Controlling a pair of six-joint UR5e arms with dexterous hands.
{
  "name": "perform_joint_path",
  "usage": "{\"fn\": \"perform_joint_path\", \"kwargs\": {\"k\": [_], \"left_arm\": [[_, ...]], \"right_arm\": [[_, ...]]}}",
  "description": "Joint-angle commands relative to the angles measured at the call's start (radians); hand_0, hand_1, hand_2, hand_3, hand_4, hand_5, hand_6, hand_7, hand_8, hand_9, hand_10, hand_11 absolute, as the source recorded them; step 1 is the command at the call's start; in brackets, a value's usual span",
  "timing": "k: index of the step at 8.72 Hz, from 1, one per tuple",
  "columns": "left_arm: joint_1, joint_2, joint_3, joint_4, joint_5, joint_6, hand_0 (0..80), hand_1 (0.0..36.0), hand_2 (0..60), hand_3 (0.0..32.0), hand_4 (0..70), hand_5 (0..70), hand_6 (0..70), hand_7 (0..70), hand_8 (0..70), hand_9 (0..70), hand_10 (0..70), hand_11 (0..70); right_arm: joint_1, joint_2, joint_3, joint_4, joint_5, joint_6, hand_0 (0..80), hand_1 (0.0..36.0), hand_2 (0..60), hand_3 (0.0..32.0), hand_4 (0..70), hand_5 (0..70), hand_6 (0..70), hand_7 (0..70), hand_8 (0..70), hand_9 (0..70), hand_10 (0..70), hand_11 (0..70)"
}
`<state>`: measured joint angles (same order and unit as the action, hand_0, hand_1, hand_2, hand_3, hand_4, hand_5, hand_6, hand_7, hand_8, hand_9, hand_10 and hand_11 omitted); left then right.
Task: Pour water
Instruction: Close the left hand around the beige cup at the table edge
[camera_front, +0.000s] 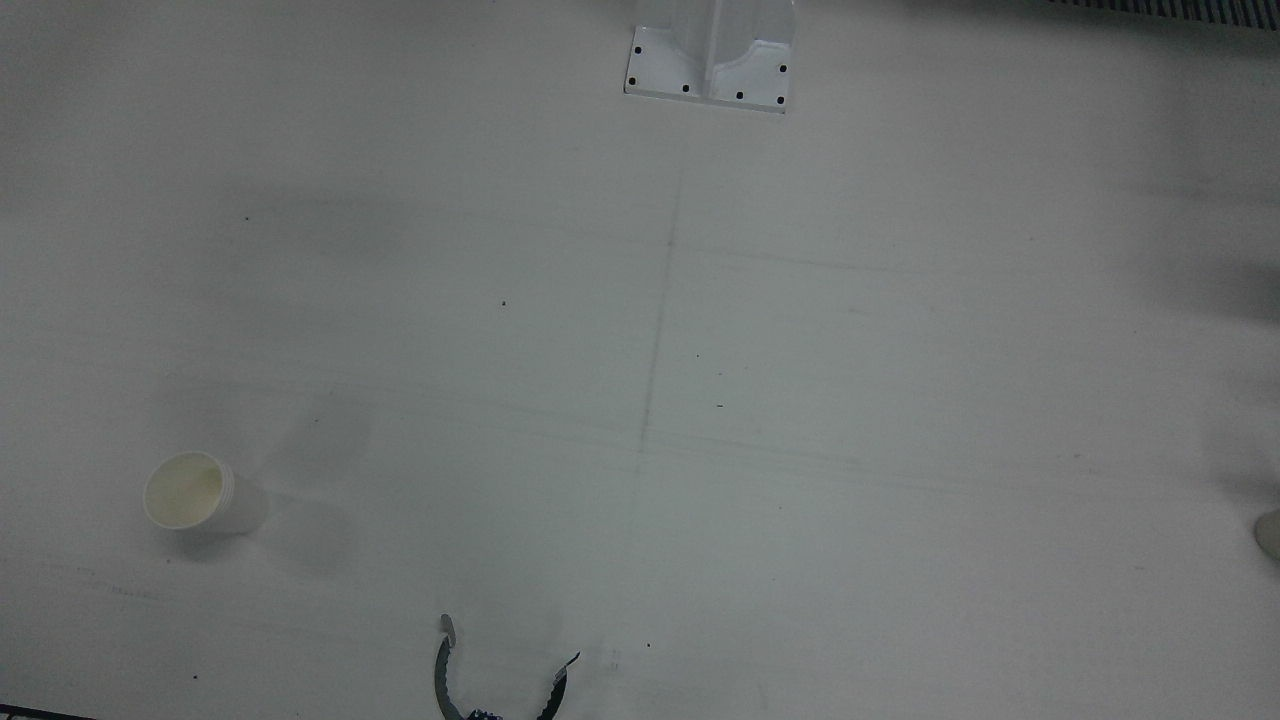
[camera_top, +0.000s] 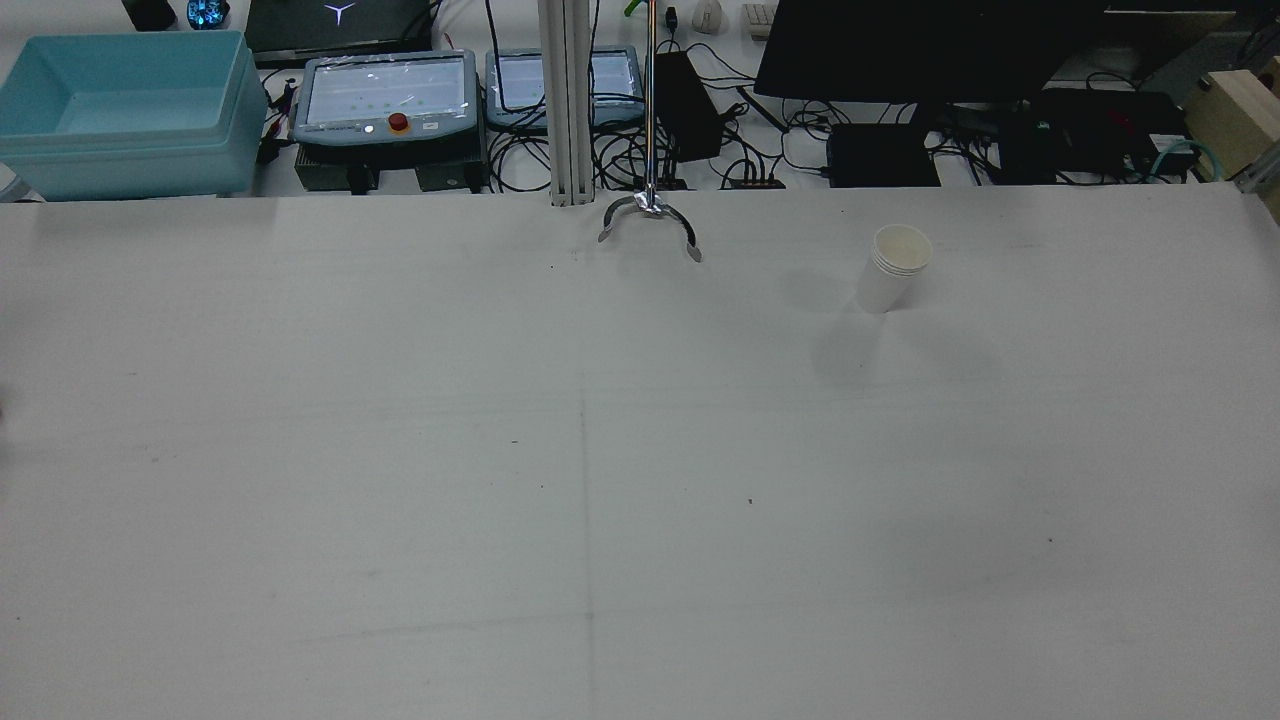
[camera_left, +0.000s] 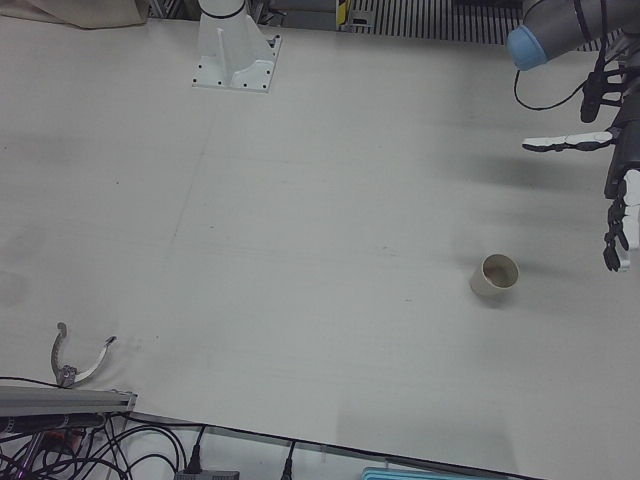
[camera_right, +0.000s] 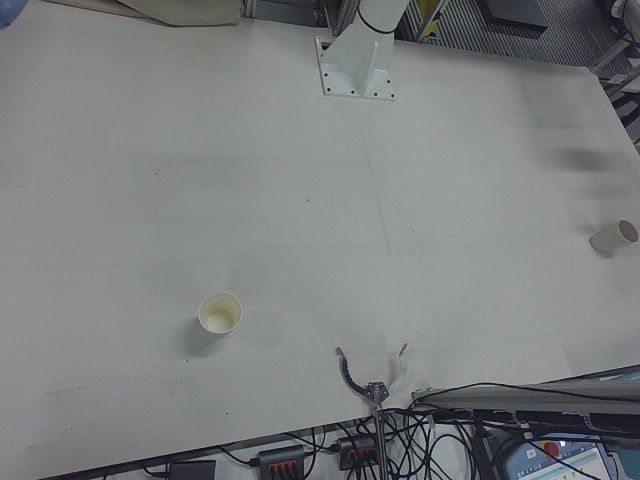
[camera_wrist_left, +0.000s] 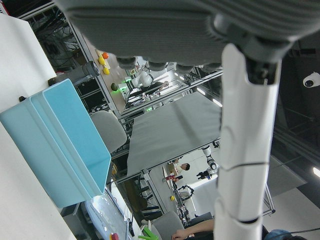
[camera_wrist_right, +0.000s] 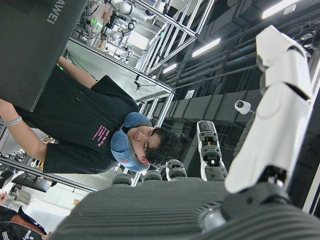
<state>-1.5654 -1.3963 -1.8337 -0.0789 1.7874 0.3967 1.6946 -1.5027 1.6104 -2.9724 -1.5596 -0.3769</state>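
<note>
My left hand (camera_left: 612, 175) hangs above the table (camera_top: 400, 450), fingers spread, holding nothing. My right hand (camera_wrist_right: 240, 165): holding nothing. Both paper cups (camera_right: 220, 313) (camera_left: 495, 275) stand well apart.

Robotics lab: teach pendants (camera_top: 385, 100), cable tangle (camera_top: 760, 150), monitor (camera_top: 900, 45), alu framing.

One paper cup (camera_right: 220, 313) stands on the table (camera_right: 300, 150) before the right arm. Another cup (camera_left: 495, 275) stands upright on the left half, well apart.
</note>
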Motion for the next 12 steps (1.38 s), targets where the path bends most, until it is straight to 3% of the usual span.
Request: {"fn": "perform_joint_path", "kwargs": {"k": [1, 3, 4, 6, 8, 12], "left_arm": [[0.045, -0.033, 0.184, -0.15, -0.071, 0.017, 63.8, 22.4, 0.0, 4.6, 0.0, 0.0, 0.0, 0.0, 0.0, 0.0, 0.0, 2.6], [0.062, -0.033, 0.304, -0.258, -0.071, 0.028, 61.6, 21.5, 0.0, 5.2, 0.0, 0.0, 0.0, 0.0, 0.0, 0.0, 0.0, 2.6], [0.079, -0.032, 0.324, -0.303, -0.069, 0.107, 60.2, 20.6, 0.0, 5.0, 0.0, 0.0, 0.0, 0.0, 0.0, 0.0, 0.0, 2.8], [0.134, -0.039, 0.385, -0.366, -0.092, 0.126, 60.4, 21.5, 0.0, 5.0, 0.0, 0.0, 0.0, 0.7, 0.0, 0.0, 0.2, 3.2], [0.186, -0.07, 0.547, -0.476, -0.141, 0.126, 59.9, 21.7, 0.0, 4.8, 0.0, 0.0, 0.0, 0.6, 0.0, 0.0, 0.3, 3.3], [0.235, -0.102, 0.623, -0.536, -0.184, 0.182, 57.5, 21.7, 0.0, 4.4, 0.0, 0.0, 0.0, 0.9, 0.0, 0.0, 0.6, 3.6]], "right_arm": [[-0.019, 0.007, -0.012, -0.023, 0.0, -0.007, 46.4, 16.1, 22.6, 3.6, 8.7, 11.7, 2.4, 8.9, 0.0, 0.3, 0.0, 0.0], [-0.009, 0.004, -0.036, -0.025, 0.0, -0.008, 46.1, 15.7, 22.3, 3.4, 9.2, 12.0, 2.6, 9.1, 0.0, 0.4, 0.0, 0.0], [-0.007, 0.004, -0.04, -0.025, 0.0, -0.008, 46.1, 15.6, 22.6, 3.4, 9.3, 12.0, 2.4, 8.9, 0.0, 0.3, 0.0, 0.0], [-0.006, -0.019, -0.04, -0.025, 0.0, -0.007, 45.9, 15.2, 22.1, 3.4, 9.4, 12.1, 2.3, 8.6, 0.0, 0.3, 0.0, 0.0], [-0.012, -0.036, -0.041, -0.025, -0.002, -0.008, 45.8, 15.0, 21.8, 3.4, 9.6, 12.1, 2.3, 8.6, 0.0, 0.3, 0.0, 0.0], [-0.006, -0.056, -0.04, -0.025, -0.002, -0.01, 45.8, 14.8, 22.2, 2.6, 10.8, 13.5, 2.6, 8.7, 0.0, 0.3, 0.0, 0.0]]}}
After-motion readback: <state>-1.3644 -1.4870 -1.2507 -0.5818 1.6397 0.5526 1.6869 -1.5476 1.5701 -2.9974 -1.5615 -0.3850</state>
